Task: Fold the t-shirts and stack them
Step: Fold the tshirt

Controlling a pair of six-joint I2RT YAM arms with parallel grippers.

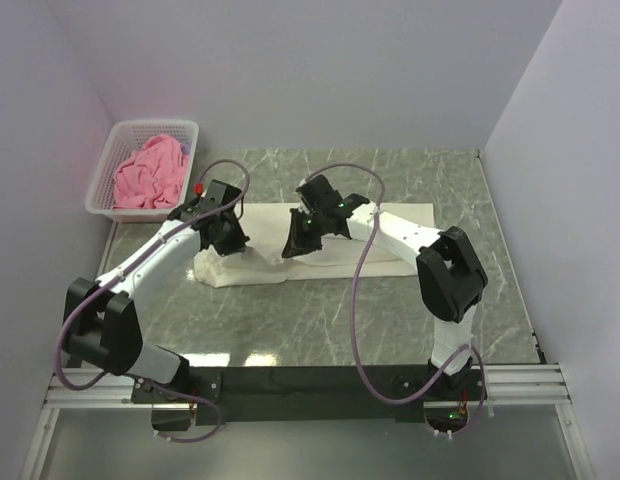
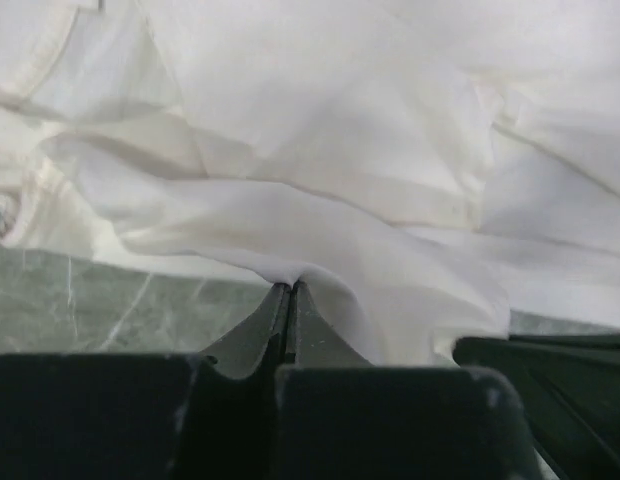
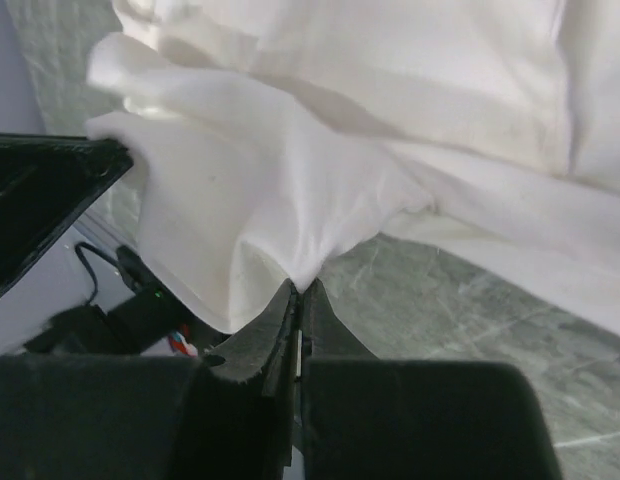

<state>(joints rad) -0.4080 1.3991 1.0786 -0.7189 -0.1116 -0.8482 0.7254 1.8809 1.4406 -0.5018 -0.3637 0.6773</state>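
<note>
The cream-white t-shirt (image 1: 390, 225) lies spread across the middle of the marble table, bunched at its left end (image 1: 218, 268). My left gripper (image 1: 230, 240) is shut on a pinch of its fabric (image 2: 290, 270) near the left end. My right gripper (image 1: 298, 245) is shut on another fold of the same shirt (image 3: 290, 230), lifted a little off the table. The pink t-shirt (image 1: 148, 175) lies crumpled in the white lattice basket (image 1: 118, 140) at the back left.
The basket stands against the left wall. Walls close in the table (image 1: 450, 290) on the left, back and right. The arms' bases and rail run along the near edge (image 1: 320, 385).
</note>
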